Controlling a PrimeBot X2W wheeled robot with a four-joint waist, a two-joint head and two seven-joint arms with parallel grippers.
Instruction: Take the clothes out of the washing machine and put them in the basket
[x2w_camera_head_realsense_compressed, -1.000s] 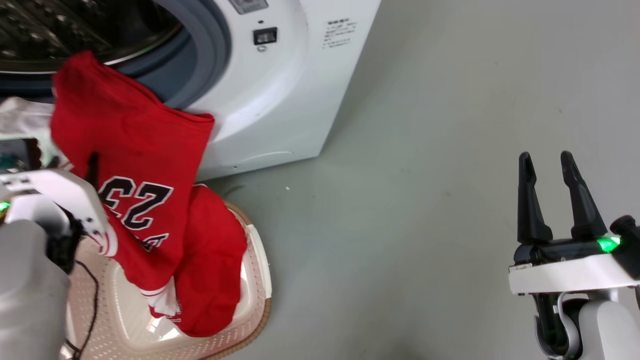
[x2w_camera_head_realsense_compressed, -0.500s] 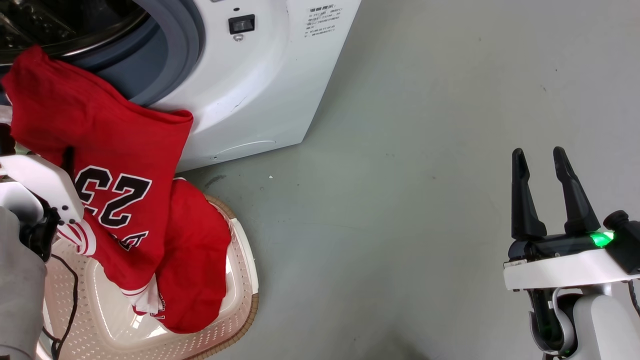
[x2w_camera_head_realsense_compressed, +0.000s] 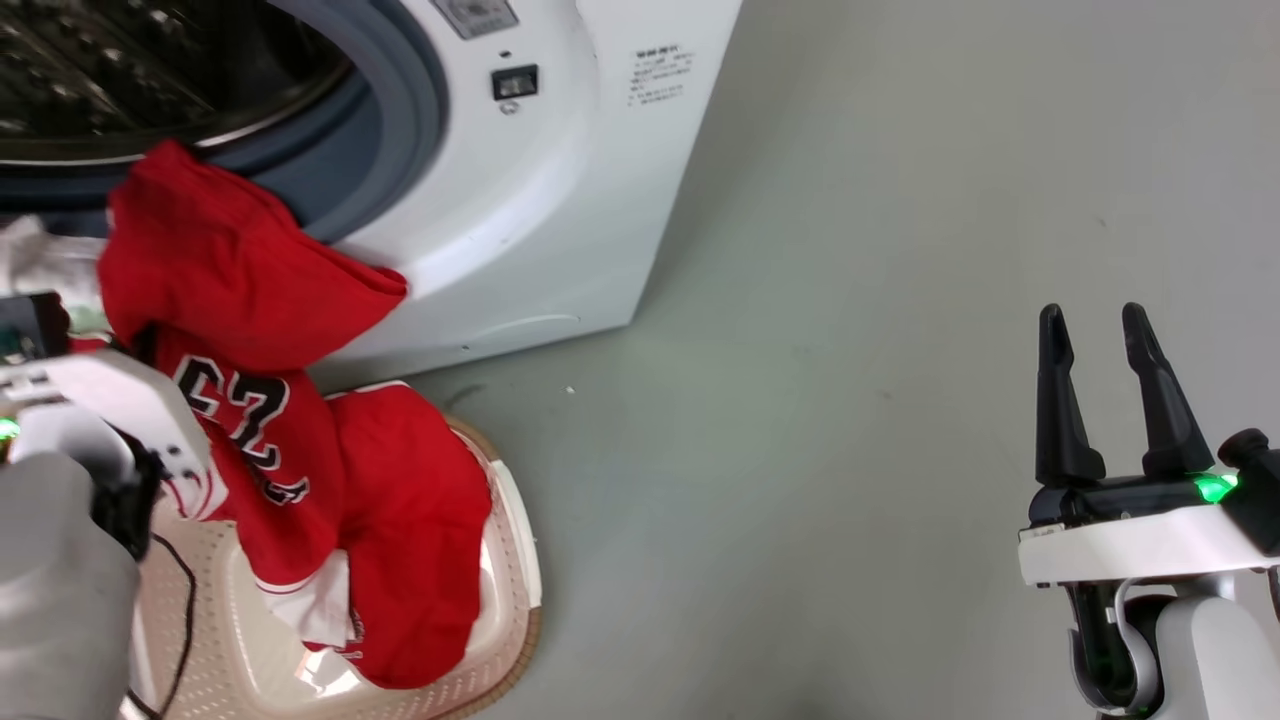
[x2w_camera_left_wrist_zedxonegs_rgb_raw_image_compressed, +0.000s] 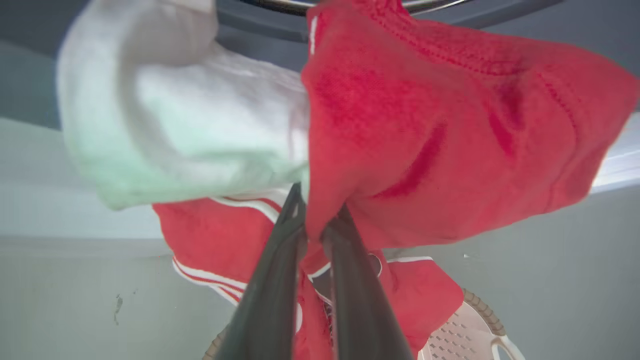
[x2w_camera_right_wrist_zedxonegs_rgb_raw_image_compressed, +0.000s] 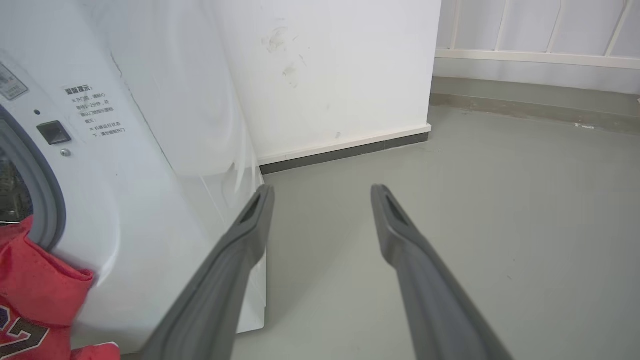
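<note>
Jersey number: black, white-outlined "23" on the red jersey (x2w_camera_head_realsense_compressed: 232, 398), creased and turned sideways; the right wrist view catches its "2"
Jersey lettering: black marks under the number, folded, unreadable
Machine notice (x2w_camera_head_realsense_compressed: 657, 72): a few lines of small black print on the washing machine (x2w_camera_head_realsense_compressed: 560, 220) front, too small to read
Grey sticker (x2w_camera_head_realsense_compressed: 473, 14): beside the porthole, illegible

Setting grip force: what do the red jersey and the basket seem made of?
The red jersey: soft knit fabric, matte; it folds and drapes, stitch texture visible. The basket: probably rigid plastic, glossy cream, punched holes, brown woven-looking rim.
</note>
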